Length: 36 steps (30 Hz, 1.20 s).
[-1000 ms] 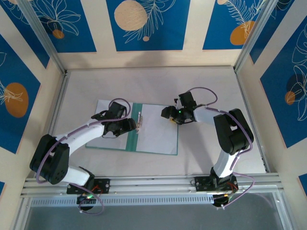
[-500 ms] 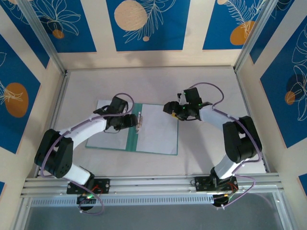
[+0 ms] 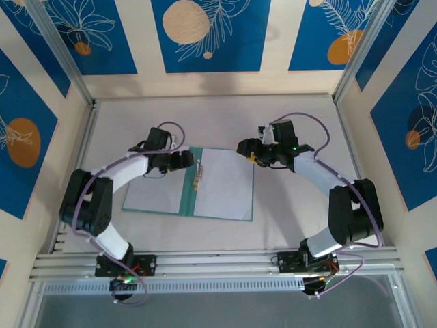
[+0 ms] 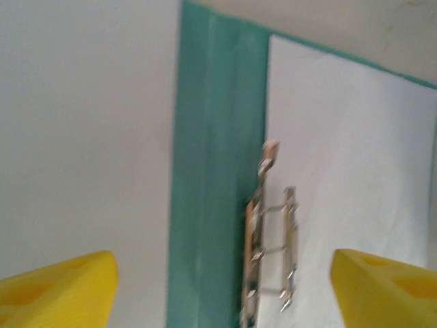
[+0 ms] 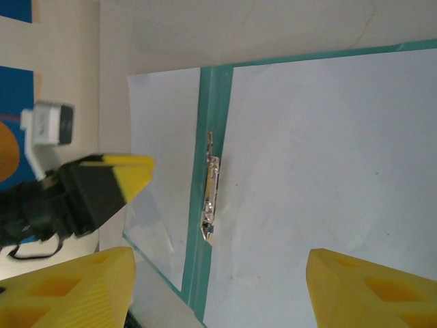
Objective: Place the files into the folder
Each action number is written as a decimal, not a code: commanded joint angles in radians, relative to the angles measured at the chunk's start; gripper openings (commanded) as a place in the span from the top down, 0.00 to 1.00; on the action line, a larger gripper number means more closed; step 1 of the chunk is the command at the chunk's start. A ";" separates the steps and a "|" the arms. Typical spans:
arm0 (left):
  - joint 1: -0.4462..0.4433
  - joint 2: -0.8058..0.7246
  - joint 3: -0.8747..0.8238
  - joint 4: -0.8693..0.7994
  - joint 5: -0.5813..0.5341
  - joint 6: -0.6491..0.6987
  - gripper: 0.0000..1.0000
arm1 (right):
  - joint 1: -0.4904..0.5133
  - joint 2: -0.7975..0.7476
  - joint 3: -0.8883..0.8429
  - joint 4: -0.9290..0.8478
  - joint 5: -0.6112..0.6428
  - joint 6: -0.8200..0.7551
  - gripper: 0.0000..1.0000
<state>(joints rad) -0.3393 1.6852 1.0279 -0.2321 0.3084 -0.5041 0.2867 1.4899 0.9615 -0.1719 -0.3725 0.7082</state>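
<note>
The teal folder (image 3: 189,195) lies open and flat mid-table, with its metal clip (image 3: 198,175) along the spine. Its left half is pale and white paper (image 3: 225,184) covers its right half. My left gripper (image 3: 186,159) hovers open over the far end of the spine. In the left wrist view its yellow fingertips (image 4: 58,287) straddle the spine (image 4: 215,171) and clip (image 4: 273,232) with nothing held. My right gripper (image 3: 244,149) is open above the folder's far right corner. In the right wrist view it (image 5: 218,294) looks down on the spine (image 5: 215,102) and sheets (image 5: 328,150).
Cream and blue panel walls (image 3: 205,41) close in the back and both sides. An aluminium rail (image 3: 218,263) runs along the near edge. Bare table (image 3: 205,116) lies beyond the folder, and a strip (image 3: 300,205) lies to its right.
My left gripper has moved toward the far end of the spine and opened wider. The right arm swung outward, lifting its gripper toward the folder's far right corner.
</note>
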 commanded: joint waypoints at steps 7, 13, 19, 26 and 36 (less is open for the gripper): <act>0.003 0.274 0.270 0.069 0.303 0.114 0.08 | -0.034 -0.104 -0.057 -0.037 -0.061 -0.009 0.32; 0.001 0.353 0.319 0.077 0.327 0.121 0.04 | -0.051 -0.123 -0.071 -0.049 -0.086 -0.008 0.32; -0.005 0.384 0.328 0.083 0.386 0.137 0.04 | -0.054 -0.126 -0.070 -0.059 -0.087 -0.013 0.32; -0.005 0.369 0.310 0.077 0.424 0.151 0.06 | -0.057 -0.126 -0.071 -0.061 -0.089 -0.013 0.31; -0.009 0.343 0.278 0.080 0.449 0.161 0.09 | -0.062 -0.116 -0.073 -0.063 -0.091 -0.017 0.31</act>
<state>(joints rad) -0.3424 2.0567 1.3258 -0.1486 0.7128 -0.3813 0.2321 1.3891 0.9009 -0.2153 -0.4324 0.7078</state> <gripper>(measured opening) 0.915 0.686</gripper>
